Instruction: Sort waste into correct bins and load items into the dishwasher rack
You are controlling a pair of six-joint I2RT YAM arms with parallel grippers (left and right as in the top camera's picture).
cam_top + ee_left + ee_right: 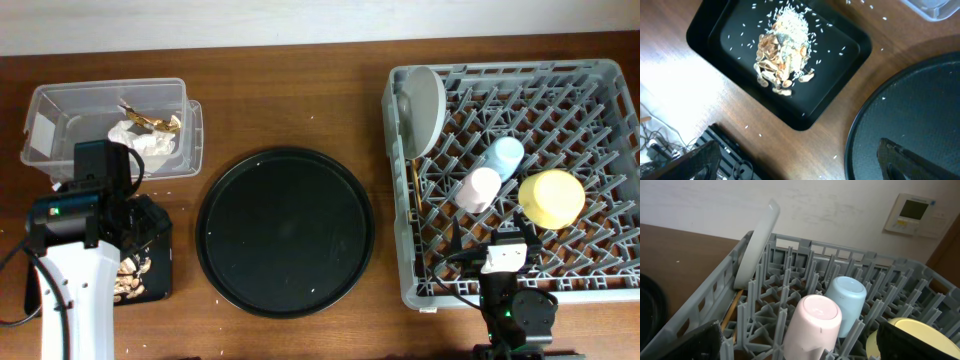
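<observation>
Left tool (797, 152) and right tool (797, 340) are released and empty; beige-brown crumbly food scraps (782, 55) lie in the shallow black rectangular tray (840, 70), so I judge the left should rise straight up, not brushing them.

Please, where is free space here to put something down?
The round black tray is bare, as is the narrow wood between it and the rack. The rack's far right corner holds nothing. Crowded: near the plate, pink cup, blue cup and yellow bowl.
</observation>
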